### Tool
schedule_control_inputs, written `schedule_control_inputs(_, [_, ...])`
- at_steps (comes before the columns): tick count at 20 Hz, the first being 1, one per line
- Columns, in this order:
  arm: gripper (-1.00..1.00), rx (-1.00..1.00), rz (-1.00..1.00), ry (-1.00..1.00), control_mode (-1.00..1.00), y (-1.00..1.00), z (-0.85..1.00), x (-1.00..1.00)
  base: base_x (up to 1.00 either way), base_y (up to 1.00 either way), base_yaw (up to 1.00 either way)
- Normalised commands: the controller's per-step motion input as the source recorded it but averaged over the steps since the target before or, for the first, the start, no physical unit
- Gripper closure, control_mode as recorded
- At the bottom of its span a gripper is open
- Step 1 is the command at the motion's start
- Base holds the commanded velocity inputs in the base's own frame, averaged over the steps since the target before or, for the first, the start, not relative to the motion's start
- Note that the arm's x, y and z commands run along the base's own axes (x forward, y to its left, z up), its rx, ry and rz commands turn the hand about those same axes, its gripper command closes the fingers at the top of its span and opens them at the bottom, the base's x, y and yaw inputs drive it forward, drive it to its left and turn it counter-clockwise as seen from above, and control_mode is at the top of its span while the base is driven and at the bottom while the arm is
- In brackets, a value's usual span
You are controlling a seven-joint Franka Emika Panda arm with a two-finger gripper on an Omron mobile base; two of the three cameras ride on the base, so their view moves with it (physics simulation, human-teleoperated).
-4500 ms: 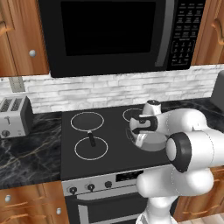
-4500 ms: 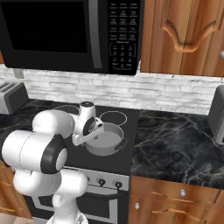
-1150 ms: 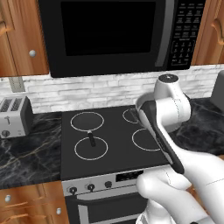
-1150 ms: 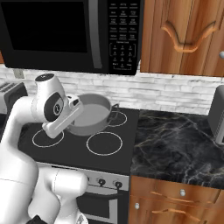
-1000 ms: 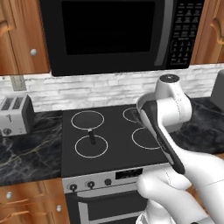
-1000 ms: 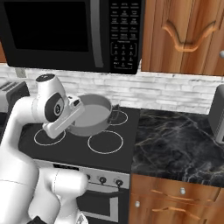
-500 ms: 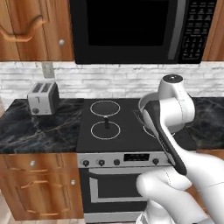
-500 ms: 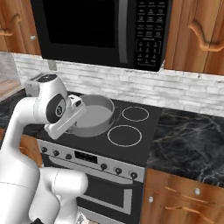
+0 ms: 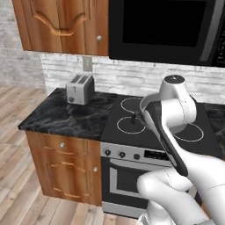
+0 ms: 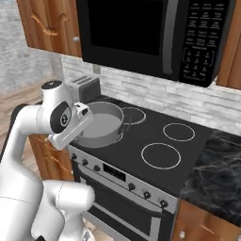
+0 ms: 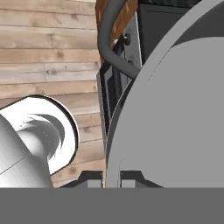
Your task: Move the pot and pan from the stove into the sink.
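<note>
Base further left; pot (image 10: 100,123) in hand (image 11: 111,178), tips half-hidden.

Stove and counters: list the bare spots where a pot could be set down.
Free: the stove's two right burners; the left counter between the toaster and the stove; the right counter beside the stove. Crowded: the stove's left side, with the pan and the pot held in the gripper.

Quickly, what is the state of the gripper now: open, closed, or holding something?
Gripper: closed on the rim of the pot, holding it up over the stove.
</note>
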Motion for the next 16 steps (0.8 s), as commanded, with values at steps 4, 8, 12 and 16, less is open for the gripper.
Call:
schedule_control_inputs(4, [1.0,0.0,0.0,0.0,1.0,0.0,0.0,0.0,-0.19,-0.13,0.45])
schedule_control_inputs(8, [1.0,0.0,0.0,0.0,1.0,0.0,0.0,0.0,-0.15,-0.16,0.45])
schedule_control_inputs(12, [1.0,0.0,0.0,0.0,1.0,0.0,0.0,0.0,-0.08,-0.11,0.47])
schedule_control_inputs(16, [1.0,0.0,0.0,0.0,1.0,0.0,0.0,0.0,-0.07,-0.07,0.49])
